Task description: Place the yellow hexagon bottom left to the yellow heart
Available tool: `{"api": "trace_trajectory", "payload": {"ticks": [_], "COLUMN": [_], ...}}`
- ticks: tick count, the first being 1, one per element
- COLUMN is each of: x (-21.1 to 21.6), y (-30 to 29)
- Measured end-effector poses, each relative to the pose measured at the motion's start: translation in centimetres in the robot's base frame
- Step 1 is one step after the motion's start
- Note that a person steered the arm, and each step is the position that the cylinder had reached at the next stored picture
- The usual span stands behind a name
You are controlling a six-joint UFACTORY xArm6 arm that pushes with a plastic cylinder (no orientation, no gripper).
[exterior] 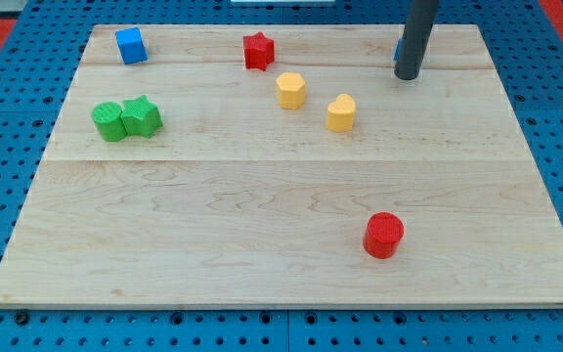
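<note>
On the wooden desk (pixel 262 215), at the top left corner, you see a blue cube (pixel 130 45) parked well clear of the work. Below it, near the left edge, a green cylinder (pixel 108 121) and a green star (pixel 142 116) sit touching, also out of the way.

Toward the middle of the top edge stands a red star (pixel 258 51). Just below and right of it is the yellow hexagon (pixel 290 90), the block you want moved. It lies up and to the left of the yellow heart (pixel 340 112), near it but not touching. In my judgement the job is not yet done, since the hexagon must end below and left of the heart.

A red cylinder (pixel 383 235) sits alone toward the bottom edge, right of centre, far from the route.

My tip (pixel 408 74) rests near the top edge, right of the heart and apart from every yellow block. A sliver of a blue block (pixel 397 47) shows behind the rod, its shape hidden. There is no hand on this arm, only the rod, so nothing is clenched, released or grasped.

From here, I judge that the tip must come round above the hexagon and push it down toward the bottom edge. The red star close by leaves little room to slip in.
</note>
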State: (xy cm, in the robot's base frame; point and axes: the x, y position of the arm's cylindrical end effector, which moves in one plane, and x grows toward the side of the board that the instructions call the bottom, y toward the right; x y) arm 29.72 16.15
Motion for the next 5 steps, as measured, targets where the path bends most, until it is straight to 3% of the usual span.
{"api": "trace_trajectory", "payload": {"ticks": [3,5], "x": [1.6,1.5], "y": [-12.0,-11.3]}}
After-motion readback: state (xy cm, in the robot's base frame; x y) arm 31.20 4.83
